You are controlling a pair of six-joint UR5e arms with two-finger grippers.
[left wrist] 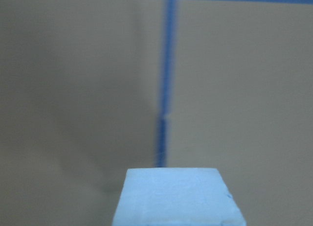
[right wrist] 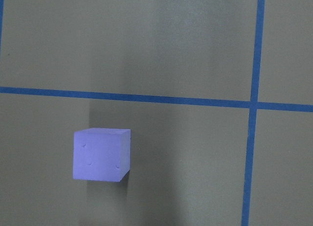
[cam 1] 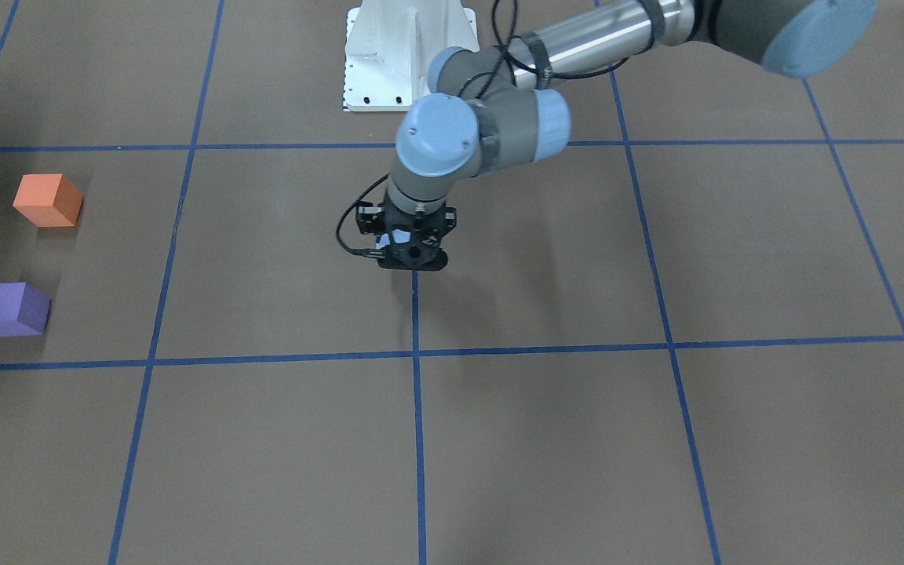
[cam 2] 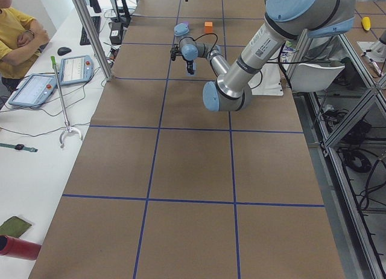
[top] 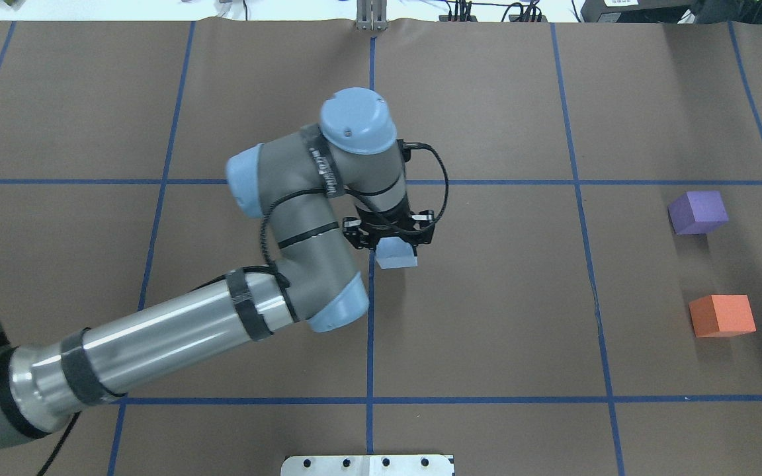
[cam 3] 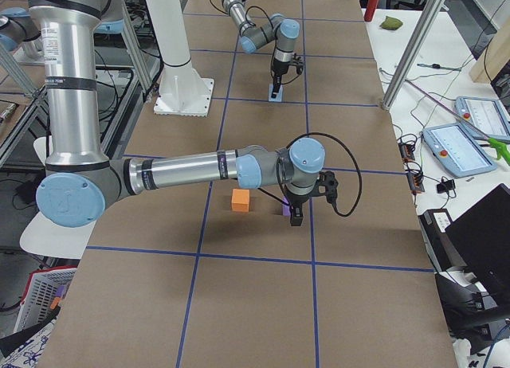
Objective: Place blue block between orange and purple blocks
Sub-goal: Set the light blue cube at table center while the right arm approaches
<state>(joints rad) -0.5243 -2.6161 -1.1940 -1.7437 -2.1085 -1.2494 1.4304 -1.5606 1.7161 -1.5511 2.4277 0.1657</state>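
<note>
My left gripper (top: 391,241) is shut on the light blue block (top: 397,258) near the table's middle, over a blue tape line. The block fills the bottom of the left wrist view (left wrist: 178,199). In the front view the gripper (cam 1: 413,259) hides it. The purple block (top: 697,211) and the orange block (top: 721,315) stand apart at the far right, with a gap between them. The right wrist view looks down on the purple block (right wrist: 100,155). My right gripper (cam 3: 296,213) shows only in the right side view, over the purple block; it is open.
The white robot base (cam 1: 409,55) stands at the table's robot-side edge. Blue tape lines (top: 371,330) divide the brown table into squares. A metal post (cam 3: 410,49) and tablets (cam 3: 458,149) stand at the operators' side.
</note>
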